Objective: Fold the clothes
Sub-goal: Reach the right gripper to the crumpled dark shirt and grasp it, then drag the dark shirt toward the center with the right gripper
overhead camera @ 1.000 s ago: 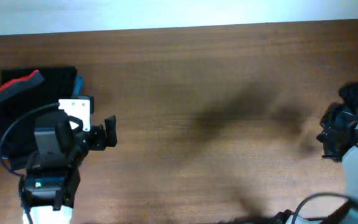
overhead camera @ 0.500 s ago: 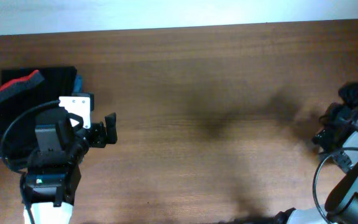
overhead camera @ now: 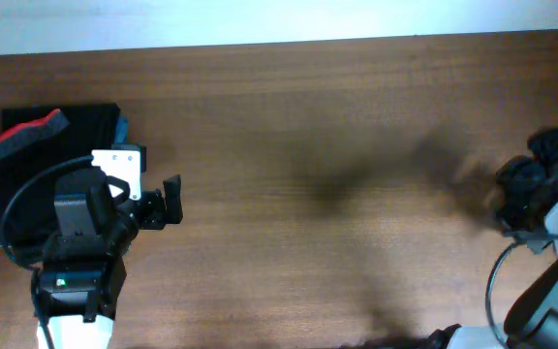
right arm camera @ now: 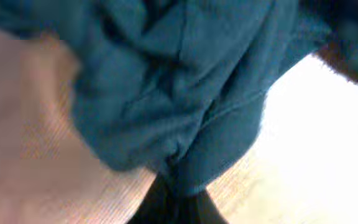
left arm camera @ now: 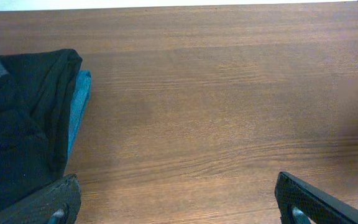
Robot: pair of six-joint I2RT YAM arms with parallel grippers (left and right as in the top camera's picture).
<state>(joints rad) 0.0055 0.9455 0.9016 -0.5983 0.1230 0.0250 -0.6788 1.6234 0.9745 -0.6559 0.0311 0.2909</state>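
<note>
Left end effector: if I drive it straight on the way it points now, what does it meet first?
Most likely bare table. The left end effector is open, and its wrist view shows only wood straight ahead; the folded clothes lie off to the left. Depth is unclear.

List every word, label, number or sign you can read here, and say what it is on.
None: no readable text in any view.
The white bracket on the left arm looks blank.
The folded clothes show no legible tag.
The teal garment is blurred; no print discernible.
</note>
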